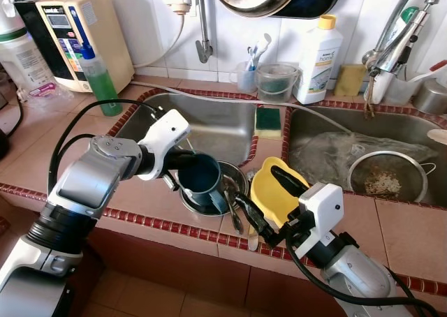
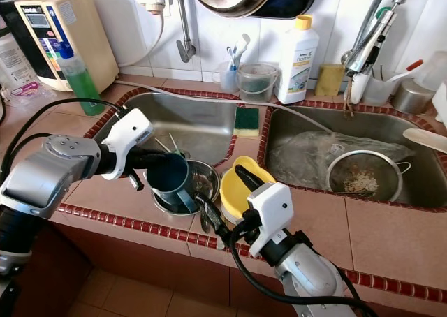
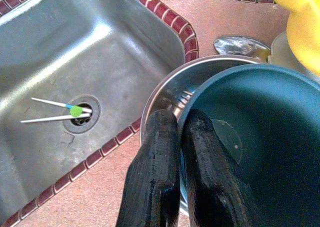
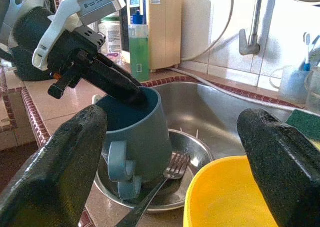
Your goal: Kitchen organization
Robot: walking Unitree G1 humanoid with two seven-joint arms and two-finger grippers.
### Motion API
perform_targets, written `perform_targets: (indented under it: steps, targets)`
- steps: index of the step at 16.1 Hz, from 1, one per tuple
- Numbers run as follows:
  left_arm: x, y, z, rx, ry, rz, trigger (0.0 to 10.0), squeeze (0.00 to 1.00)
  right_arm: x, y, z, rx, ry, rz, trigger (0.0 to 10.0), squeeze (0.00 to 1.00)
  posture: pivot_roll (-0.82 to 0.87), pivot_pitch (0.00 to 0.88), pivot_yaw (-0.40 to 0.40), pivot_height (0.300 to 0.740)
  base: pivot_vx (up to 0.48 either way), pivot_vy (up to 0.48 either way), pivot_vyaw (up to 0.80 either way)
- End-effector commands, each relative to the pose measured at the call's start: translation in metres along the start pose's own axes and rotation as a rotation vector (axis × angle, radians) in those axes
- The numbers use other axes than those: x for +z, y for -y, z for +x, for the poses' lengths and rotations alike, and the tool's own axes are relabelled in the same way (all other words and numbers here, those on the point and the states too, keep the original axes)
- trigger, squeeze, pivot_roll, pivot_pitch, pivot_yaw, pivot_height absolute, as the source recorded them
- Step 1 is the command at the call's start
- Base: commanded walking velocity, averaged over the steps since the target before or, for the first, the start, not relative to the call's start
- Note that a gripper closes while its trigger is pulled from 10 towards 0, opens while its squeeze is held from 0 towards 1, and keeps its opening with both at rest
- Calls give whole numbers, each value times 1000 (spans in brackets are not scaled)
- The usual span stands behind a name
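Observation:
A teal mug (image 1: pixel 202 181) sits tilted in a steel bowl (image 1: pixel 239 172) on the tiled counter in front of the left sink. My left gripper (image 1: pixel 187 161) is shut on the mug's rim, one finger inside and one outside (image 3: pixel 152 177). A fork (image 4: pixel 167 174) lies in the steel bowl beside the mug, its handle pointing off the counter edge. Right beside it stands a yellow bowl (image 1: pixel 264 191). My right gripper (image 1: pixel 269 200) is open at the counter's front edge, one finger over the yellow bowl, the other near the fork handle.
Behind the bowls is the left sink (image 1: pixel 216 125), with two thin sticks (image 3: pixel 60 112) by its drain. A green sponge (image 1: pixel 267 120) lies on the divider. The right sink holds a strainer (image 1: pixel 387 177). A green bottle (image 1: pixel 101 79) and a white bottle (image 1: pixel 318 59) stand at the back.

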State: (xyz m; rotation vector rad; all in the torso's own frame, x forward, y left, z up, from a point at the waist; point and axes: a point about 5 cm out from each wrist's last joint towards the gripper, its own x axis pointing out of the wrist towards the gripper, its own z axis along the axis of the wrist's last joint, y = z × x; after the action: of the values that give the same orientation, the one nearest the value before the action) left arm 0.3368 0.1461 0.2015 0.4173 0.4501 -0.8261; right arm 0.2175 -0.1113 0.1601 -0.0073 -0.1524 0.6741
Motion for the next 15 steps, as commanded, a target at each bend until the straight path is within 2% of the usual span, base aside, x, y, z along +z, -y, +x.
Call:
perform_targets:
  steps: [1, 8, 15]
  targets:
    - [5, -7, -5, 18, 5, 13, 0, 0, 0, 1, 2, 5, -3, -5, 10000, 0, -205, 37, 86, 740, 0, 0, 0]
    - [11, -13, -8, 35, 20, 34, 0, 0, 2, 2, 5, 14, 2, -4, 10000, 0, -203, 39, 76, 740, 0, 0, 0]
    - [31, -31, -23, 57, 109, 6, 0, 0, 3, 4, 6, 19, 1, -12, 10000, 0, -206, 33, 71, 740, 0, 0, 0]
